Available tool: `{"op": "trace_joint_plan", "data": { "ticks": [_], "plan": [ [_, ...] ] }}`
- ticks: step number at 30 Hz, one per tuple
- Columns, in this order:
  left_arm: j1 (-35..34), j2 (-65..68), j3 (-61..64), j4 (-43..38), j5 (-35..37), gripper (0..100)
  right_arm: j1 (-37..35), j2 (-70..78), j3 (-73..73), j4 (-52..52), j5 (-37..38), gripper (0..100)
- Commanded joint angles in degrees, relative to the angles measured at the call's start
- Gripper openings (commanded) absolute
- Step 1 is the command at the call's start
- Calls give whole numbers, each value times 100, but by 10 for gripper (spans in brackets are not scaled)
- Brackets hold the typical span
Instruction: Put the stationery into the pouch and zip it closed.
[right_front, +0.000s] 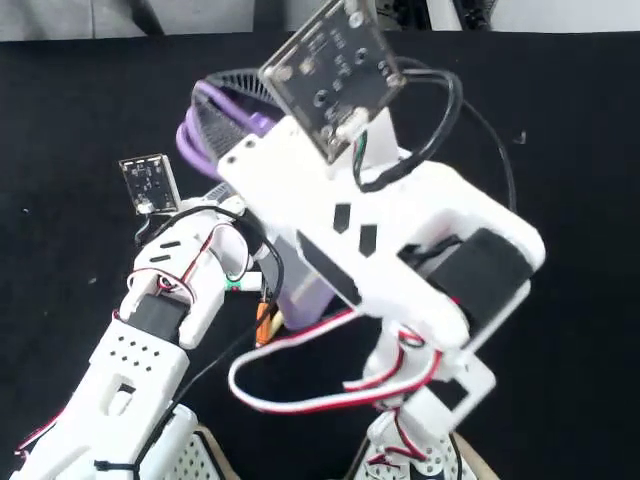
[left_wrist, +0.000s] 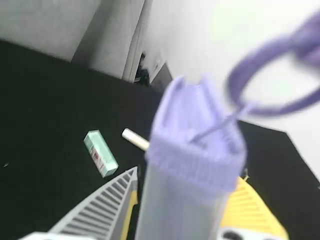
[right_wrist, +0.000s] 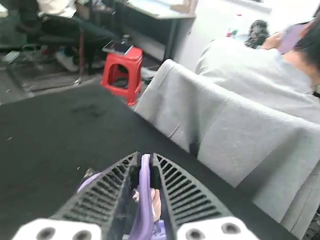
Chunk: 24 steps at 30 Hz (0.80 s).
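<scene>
Black counter (right_front: 560, 120) underneath, with lilac pouch (left_wrist: 190, 165) held between two white arms. Round the pouch, left claw (left_wrist: 189, 176) part open: grey finger (left_wrist: 100, 215) on one side of it, yellow finger (left_wrist: 255, 210) on the other. On a purple strip of the pouch, right claw (right_wrist: 144, 158) clenched, dark ribbed fingers pressed in from both sides. Off the pouch's zip end, purple loop (left_wrist: 280, 75). Beyond the pouch, flat on the counter and outside it: green eraser (left_wrist: 100, 152) and, near that, white stick (left_wrist: 135, 139). Farther past the pouch, red stool (right_wrist: 121, 70).
</scene>
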Motion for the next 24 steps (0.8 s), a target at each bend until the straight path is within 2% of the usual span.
{"op": "trace_joint_plan", "data": {
  "ticks": [1, 5, 9, 11, 14, 16, 18, 20, 22, 24],
  "plan": [
    [4, -53, 242, -536, 53, 252, -141, -637, 488, 149, 44, 11],
    [171, -53, 453, -686, 35, 248, -105, -734, 602, 105, 53, 11],
    [259, -62, 488, -686, 35, 117, -18, -725, 637, 88, 141, 11],
    [251, -70, 497, -686, 26, 24, 202, -725, 637, 9, 334, 11],
    [251, -255, 558, -554, 18, 58, 782, -725, 637, -176, 378, 11],
    [242, -624, 629, -378, -62, 29, 1213, -725, 637, -316, 369, 11],
    [242, -1160, 813, -255, -703, 30, 1609, -725, 637, -440, 369, 11],
    [242, -1864, 1095, -316, -1697, 28, 1916, -708, 646, -571, 369, 11],
    [303, -2752, 1490, -431, -2629, 28, 2154, -593, 699, -721, 369, 11],
    [418, -3771, 1868, -387, -3262, 28, 2365, -400, 734, -923, 369, 11]
  ]
}}
